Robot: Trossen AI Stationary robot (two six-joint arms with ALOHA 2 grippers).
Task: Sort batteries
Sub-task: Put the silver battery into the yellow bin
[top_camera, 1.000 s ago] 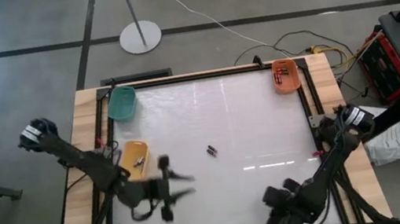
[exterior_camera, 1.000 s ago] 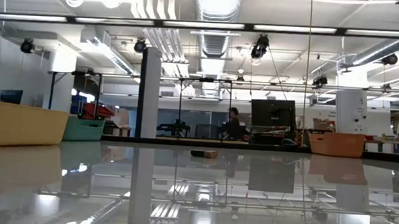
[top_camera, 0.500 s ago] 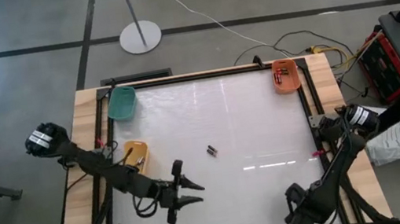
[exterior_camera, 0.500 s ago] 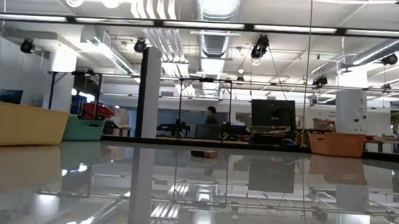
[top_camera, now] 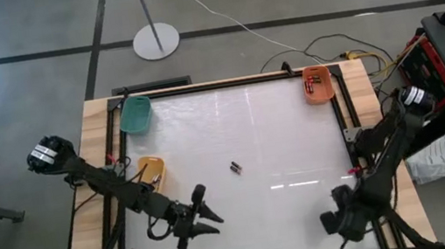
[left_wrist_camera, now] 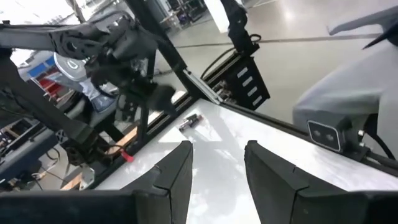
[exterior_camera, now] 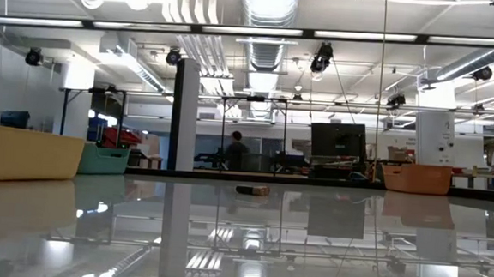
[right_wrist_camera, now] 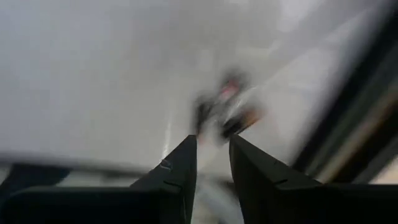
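The left tool (top_camera: 204,218) has swung from the bench's (top_camera: 277,134) near-left corner toward its middle and now hovers well up with its fingers (left_wrist_camera: 176,177) parted a moderate way and nothing between them, pointing at the lone batteries (top_camera: 235,168) near the centre. The right tool (top_camera: 340,220) has moved toward the near-right edge; its fingers (right_wrist_camera: 180,168) have drawn in to a narrow gap, and the wrist view is too smeared to say whether anything sits between them. That suggests the right arm is lining up the next pick while the left one waits. The central batteries look like a small dark pair lying touching each other, flat on the white surface, with a reddish end. More batteries lie in the orange bin (top_camera: 317,85) at the far right and in the yellow bin (top_camera: 150,176) at the left; the green bin (top_camera: 135,114) stands far left.
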